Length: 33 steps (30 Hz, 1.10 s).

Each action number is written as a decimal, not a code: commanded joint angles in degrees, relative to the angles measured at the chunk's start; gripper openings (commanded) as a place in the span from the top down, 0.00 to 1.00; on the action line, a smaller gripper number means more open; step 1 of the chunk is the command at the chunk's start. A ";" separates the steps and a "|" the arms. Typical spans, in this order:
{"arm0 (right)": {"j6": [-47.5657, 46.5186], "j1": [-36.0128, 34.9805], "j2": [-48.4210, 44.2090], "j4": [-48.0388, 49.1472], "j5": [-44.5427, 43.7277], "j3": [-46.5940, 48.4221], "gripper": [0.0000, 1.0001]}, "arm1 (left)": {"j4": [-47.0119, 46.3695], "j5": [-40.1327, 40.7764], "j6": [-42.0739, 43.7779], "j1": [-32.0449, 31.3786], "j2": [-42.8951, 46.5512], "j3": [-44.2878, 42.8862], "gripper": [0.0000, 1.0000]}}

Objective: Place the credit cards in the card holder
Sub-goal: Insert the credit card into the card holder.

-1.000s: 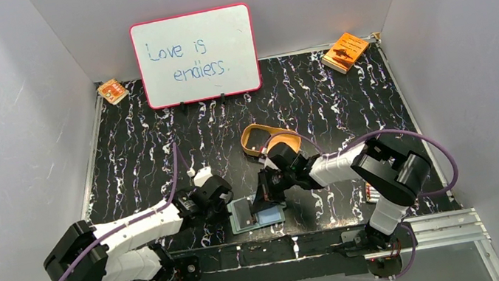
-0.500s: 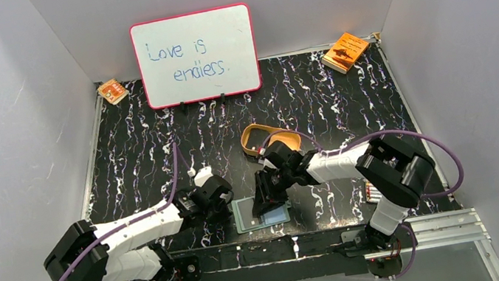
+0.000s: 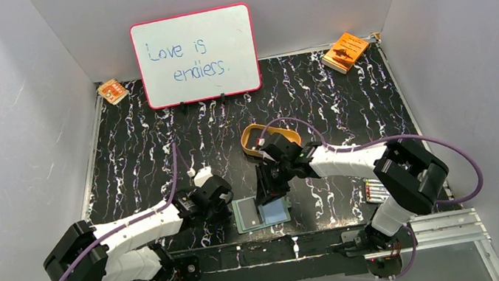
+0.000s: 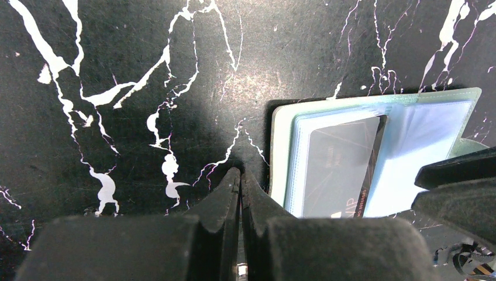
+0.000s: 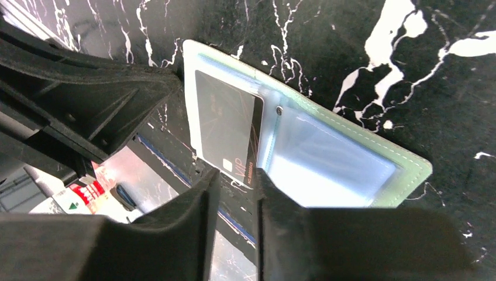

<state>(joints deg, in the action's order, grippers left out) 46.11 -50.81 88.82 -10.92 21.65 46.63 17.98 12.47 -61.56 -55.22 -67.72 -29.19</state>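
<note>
Work surface [image 3: 158, 147]: flat black panel with a marble pattern of white and faint purple veins.

Card holder [image 3: 278, 213]: lies opened flat at the near edge of the surface, about mid-width. The outer cover is sage-green with a stitched border and rounded corners. The inside carries pale blue translucent sleeves, and a small round snap stud [image 5: 279, 109] sits at the fold.

Credit card [image 4: 339, 164]: a thin, glossy, dark rectangle with rounded corners and pale "VIP" lettering near one end. It lies in the sleeve of the holder's left half. Whether it is fully seated cannot be told.

Left gripper [image 4: 240, 178]: the matte black, ribbed fingers are pressed together, with nothing between them. The tips are at the surface just beside the holder's left edge.

Right gripper [image 5: 236, 184]: the jaws stand apart with a narrow gap and hold nothing. They are poised over the holder's far edge, close to the fold.

Other items: a tan oval tray [image 3: 255, 139] lies just beyond the right gripper. A pink-framed whiteboard [image 3: 195, 55] stands at the far edge. One orange booklet [image 3: 345, 51] lies in the far right corner and another [image 3: 112, 91] in the far left corner.
</note>
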 commanded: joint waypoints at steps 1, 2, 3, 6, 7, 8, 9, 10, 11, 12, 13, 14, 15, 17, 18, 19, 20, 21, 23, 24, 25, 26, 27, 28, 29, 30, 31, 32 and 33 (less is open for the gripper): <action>-2.19 -0.29 -1.36 -2.27 -2.97 1.89 0.74 | 4.24 0.10 0.32 0.03 -0.86 1.95 1.00; -2.36 -0.34 -1.06 -2.33 -3.11 1.88 0.80 | 4.23 0.02 0.36 0.03 -0.98 1.90 1.00; -2.48 -0.29 -0.69 -2.31 -3.19 1.95 0.85 | 4.11 0.01 0.36 0.03 -1.12 1.86 1.00; -2.57 -0.35 0.44 -1.91 -2.74 1.80 0.94 | 3.81 -0.23 0.55 0.03 -1.46 1.86 1.00; -2.62 -0.35 0.76 -1.99 -2.78 1.80 0.96 | 3.71 -0.29 0.61 0.03 -1.59 1.86 1.00; -2.68 -0.28 1.07 -2.00 -2.90 1.80 0.98 | 3.63 -0.33 0.59 0.03 -1.74 1.86 1.00; -2.75 -0.40 1.44 -2.00 -2.92 1.80 0.99 | 3.52 -0.34 0.64 0.03 -1.86 1.86 1.00; -2.92 -0.52 1.77 -2.07 -3.11 1.80 1.00 | 3.53 -0.42 0.65 0.03 -1.88 1.90 1.00; -3.14 -0.59 2.05 -2.26 -3.34 1.87 1.00 | 3.45 -0.43 0.64 0.03 -1.89 1.94 1.00; -3.39 -0.67 2.47 -2.36 -3.46 1.88 1.00 | 3.40 -0.43 0.64 0.03 -1.89 1.94 1.00; -3.59 -0.77 2.88 -2.48 -3.50 1.88 1.00 | 3.35 -0.43 0.62 0.03 -1.89 2.01 1.00; -3.71 -0.88 3.36 -2.64 -3.48 1.96 1.00 | 3.32 -0.47 0.57 0.03 -1.80 2.03 1.00; -3.81 -1.02 3.91 -2.59 -3.29 1.97 1.00 | 3.22 -0.51 0.63 0.03 -1.80 2.14 1.00; -3.81 -1.41 4.52 -2.17 -3.09 1.97 1.00 | 3.07 -0.75 0.69 0.03 -1.94 2.12 1.00; -3.76 -1.58 4.79 -1.91 -2.92 2.02 1.00 | 2.88 -0.84 0.81 0.03 -2.01 2.20 1.00; -3.75 -1.75 5.07 -1.77 -2.85 2.18 1.00 | 2.75 -0.93 0.87 0.03 -2.10 2.21 1.00; -3.68 -2.02 5.32 -1.74 -2.78 2.37 1.00 | 2.61 -1.02 0.84 0.03 -2.21 2.21 1.00; -3.66 -2.24 5.62 -1.74 -2.65 2.59 1.00 | 2.53 -1.16 0.98 0.03 -2.31 2.25 1.00; -3.52 -2.57 6.29 -1.45 -2.40 2.88 1.00 | 2.28 -1.34 1.01 0.02 -2.54 2.29 1.00; -3.53 -2.69 6.47 -1.33 -2.40 2.93 1.00 | 2.22 -1.39 1.05 0.03 -2.58 2.23 1.00; -3.44 -2.84 6.54 -1.30 -2.36 3.08 1.00 | 2.16 -1.52 1.16 0.03 -2.63 2.26 1.00; -3.40 -3.00 6.67 -1.29 -2.34 3.23 1.00 | 2.07 -1.56 1.24 0.03 -2.67 2.21 1.00; -3.39 -3.08 6.82 -1.30 -2.27 3.39 1.00 | 1.91 -1.57 1.32 0.03 -2.68 2.21 1.00; -3.39 -3.19 6.89 -1.30 -2.26 3.57 1.00 | 1.82 -1.69 1.39 0.03 -2.68 2.25 1.00; -3.39 -3.39 7.02 -1.34 -2.29 3.70 1.00 | 1.68 -1.78 1.46 0.02 -2.74 2.28 1.00; -3.39 -3.54 7.13 -1.45 -2.28 3.91 1.00 | 1.56 -1.83 1.54 0.02 -2.76 2.30 1.00; -3.39 -3.58 7.23 -1.47 -2.31 4.09 1.00 | 1.49 -1.90 1.54 0.03 -2.84 2.30 1.00; -3.39 -3.74 7.37 -1.47 -2.39 4.23 1.00 | 1.45 -1.92 1.54 0.03 -2.94 2.30 1.00; -3.39 -3.84 7.48 -1.47 -2.31 4.40 1.00 | 1.37 -1.99 1.58 0.03 -2.98 2.30 1.00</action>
<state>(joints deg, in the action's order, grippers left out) 43.24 -53.76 95.35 -13.21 19.46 48.58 16.29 11.70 -60.86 -55.22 -68.51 -29.19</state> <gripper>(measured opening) 0.011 0.008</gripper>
